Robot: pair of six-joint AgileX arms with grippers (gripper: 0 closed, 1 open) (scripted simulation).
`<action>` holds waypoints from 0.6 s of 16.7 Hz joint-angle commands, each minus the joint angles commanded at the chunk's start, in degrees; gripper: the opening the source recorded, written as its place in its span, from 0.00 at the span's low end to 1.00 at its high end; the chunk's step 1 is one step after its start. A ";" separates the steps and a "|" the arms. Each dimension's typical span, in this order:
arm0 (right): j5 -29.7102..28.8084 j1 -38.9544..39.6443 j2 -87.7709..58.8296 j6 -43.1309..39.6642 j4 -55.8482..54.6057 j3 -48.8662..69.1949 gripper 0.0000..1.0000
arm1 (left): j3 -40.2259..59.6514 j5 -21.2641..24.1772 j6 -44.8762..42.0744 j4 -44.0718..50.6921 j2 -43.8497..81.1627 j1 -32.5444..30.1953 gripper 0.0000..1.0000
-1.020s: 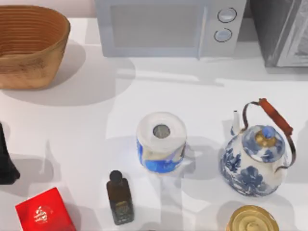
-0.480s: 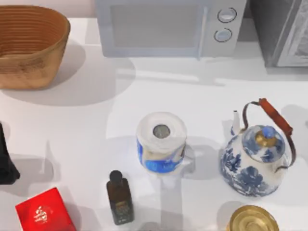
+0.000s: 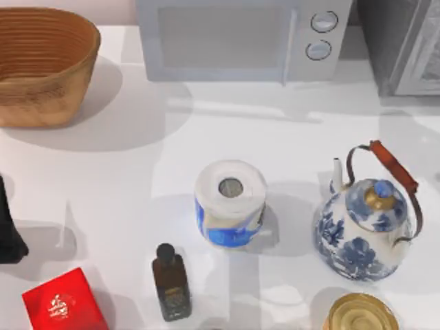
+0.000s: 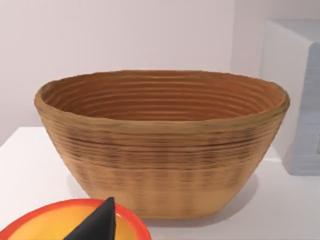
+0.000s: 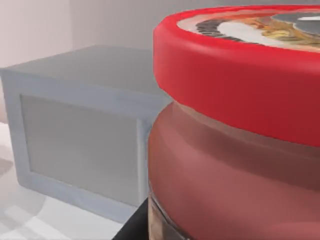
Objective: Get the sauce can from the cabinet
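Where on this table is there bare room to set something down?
The bare table is widest between the microwave and the blue-and-white paper roll, reaching left towards the basket. The front is crowded: bottle, red box, teapot, gold-lidded tin.

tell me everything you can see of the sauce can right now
The sauce can sits very close to the right wrist camera: a cylinder with a bright red rimmed lid whose top carries a printed picture, and glossy reddish-brown sides. It stands upright in that view, in front of the pale microwave. A dark finger lies against its lower side.
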State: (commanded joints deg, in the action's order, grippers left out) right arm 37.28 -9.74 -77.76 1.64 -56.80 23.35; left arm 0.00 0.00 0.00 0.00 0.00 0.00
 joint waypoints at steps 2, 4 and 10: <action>5.44 -1.40 -12.24 0.23 -8.05 3.02 0.00 | 0.00 0.00 0.00 0.00 0.00 0.00 1.00; 10.28 -2.68 -23.12 0.38 -15.38 5.89 0.00 | 0.00 0.00 0.00 0.00 0.00 0.00 1.00; 19.64 -5.38 -43.06 0.41 -29.99 12.19 0.00 | 0.00 0.00 0.00 0.00 0.00 0.00 1.00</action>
State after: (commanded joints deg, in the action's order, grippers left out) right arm 56.91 -15.13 -120.82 2.06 -86.79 35.53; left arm 0.00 0.00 0.00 0.00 0.00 0.00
